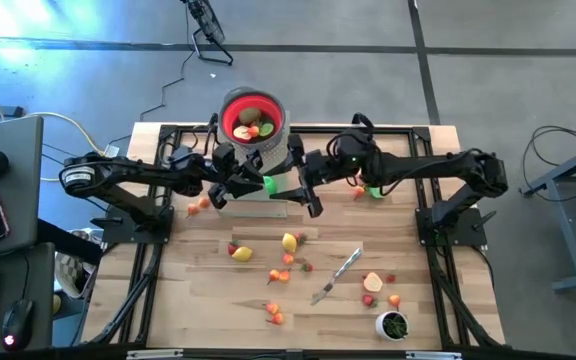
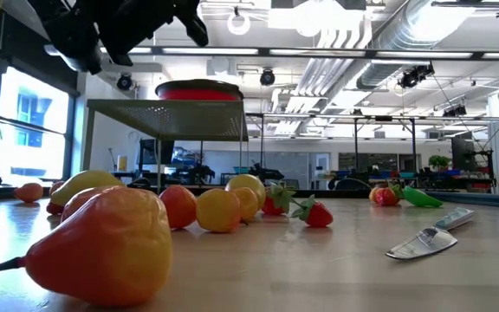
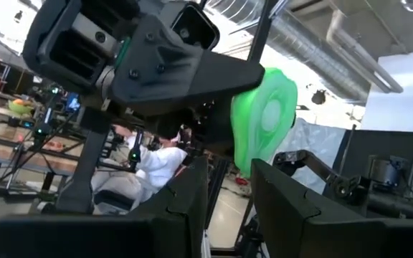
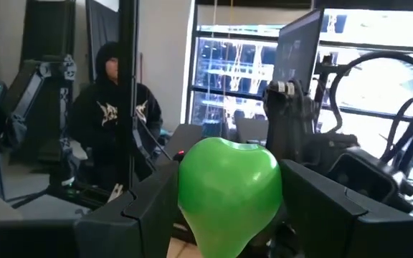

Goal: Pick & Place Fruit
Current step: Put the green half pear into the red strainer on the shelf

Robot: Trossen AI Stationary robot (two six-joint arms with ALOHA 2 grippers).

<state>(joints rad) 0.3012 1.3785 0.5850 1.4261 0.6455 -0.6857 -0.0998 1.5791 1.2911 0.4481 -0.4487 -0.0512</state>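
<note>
The wooden table (image 1: 208,300) spreads beneath both arms, which meet near its far edge. Just beyond the two grippers stands the red bowl (image 1: 253,117), raised on a wire rack (image 2: 167,120), with a few fruit pieces already inside. The right gripper (image 1: 290,184) reaches in from the right and is clenched on a green fruit half (image 4: 226,190), its two dark fingers (image 4: 145,208) pressing against the piece on either side; from above the green shows just by the gripper's tip, in front of the bowl. The left gripper (image 1: 230,186) sits just beside it, facing it, with the green piece right in front of its own fingers (image 3: 292,208); these stand a little apart with nothing between them, so it is released. The remaining loose fruit (image 1: 288,242) lies scattered on the near side of both grippers: a yellow piece (image 1: 242,254), small red and orange bits, and a large pear (image 2: 102,247) closest to the low camera. Among them, nearer the right gripper's side, lies the silver knife (image 1: 340,272), and farther toward the near edge stands a small white cup (image 1: 393,325) with green contents.
</note>
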